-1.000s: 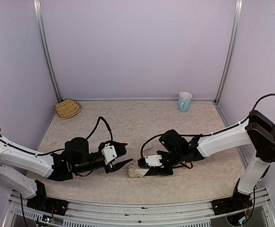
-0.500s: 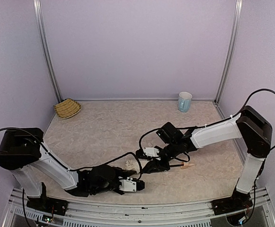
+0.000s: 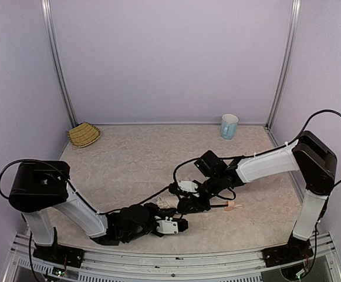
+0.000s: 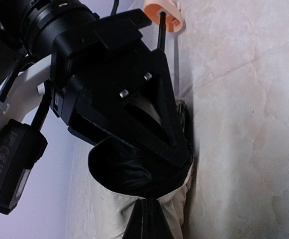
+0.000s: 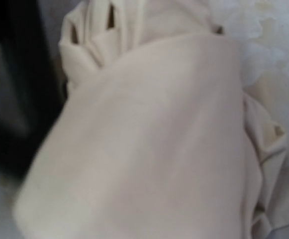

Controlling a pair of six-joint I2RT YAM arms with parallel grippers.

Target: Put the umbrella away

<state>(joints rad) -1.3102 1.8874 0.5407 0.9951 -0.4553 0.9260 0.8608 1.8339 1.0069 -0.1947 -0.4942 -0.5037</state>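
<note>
Umbrella (image 5: 149, 134) lies on the desk (image 3: 129, 158), canopy clamped in the right end effector (image 3: 188, 205). Left end effector (image 4: 145, 221) is fully closed beside it.

No legible text in any view

Small embossed marks, like certification symbols, are seen on a black box (image 4: 7, 167) in the left wrist view, but they cannot be read; a blue pattern on the mug (image 3: 229, 126) is too small to make out.

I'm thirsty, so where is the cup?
In the top view the cup stands at the far right corner of the table, beside the metal post.
</note>
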